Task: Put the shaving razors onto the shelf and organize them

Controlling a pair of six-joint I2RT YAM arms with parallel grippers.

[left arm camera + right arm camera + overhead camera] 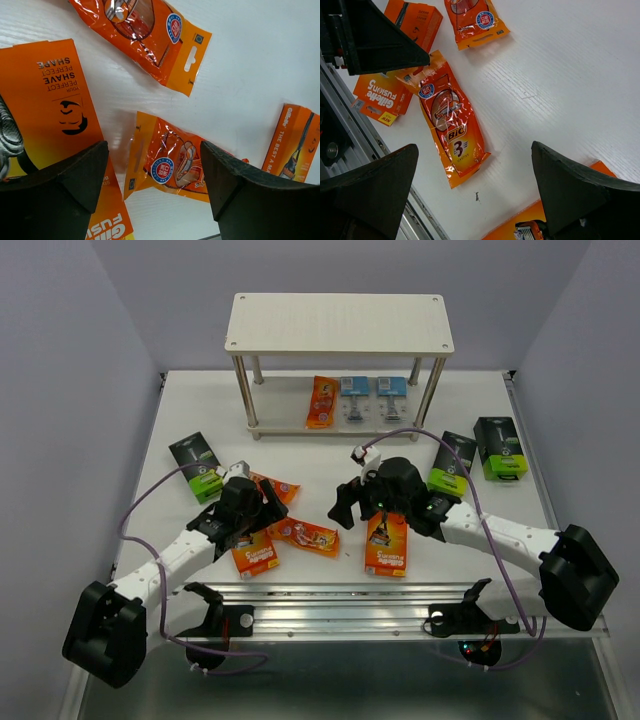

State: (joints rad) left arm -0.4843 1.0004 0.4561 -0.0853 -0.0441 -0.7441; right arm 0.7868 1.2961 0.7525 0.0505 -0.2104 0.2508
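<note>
Left gripper [154,150]: jaws wide apart, nothing held. Directly below the gap lies an orange foil packet [175,162], flat on the table [260,60]. The edge of a flat orange box [45,100] sits under one finger, and a second foil packet [145,30] lies just ahead of the fingertips.

Right gripper [475,150]: jaws fully spread, empty. The same orange foil packet lies to the left of its gap, so only the left tool hangs over it, fingers near each other. Beneath its wrist lies another flat box [387,545].

Shelf [340,323]: well beyond both tools. Its lower tier already carries a shelved packet [322,402] and two blister packs [353,398]. Black-and-lime boxes [197,468] lie outboard of each tool.

Hazards, as judged:
1. Both tools are near one packet; if both descend, fingers may collide or tug the foil between them.
2. The left tool's finger overlaps the flat orange box; closing here could drag the box in and pinch two items.
3. The packet is thin, glossy and lies flat; fingers may skid over it or crumple it rather than lift it.
4. The lower tier sits low under the top board; a carried packet could strike board or leg, or shove placed stock out of line
</note>
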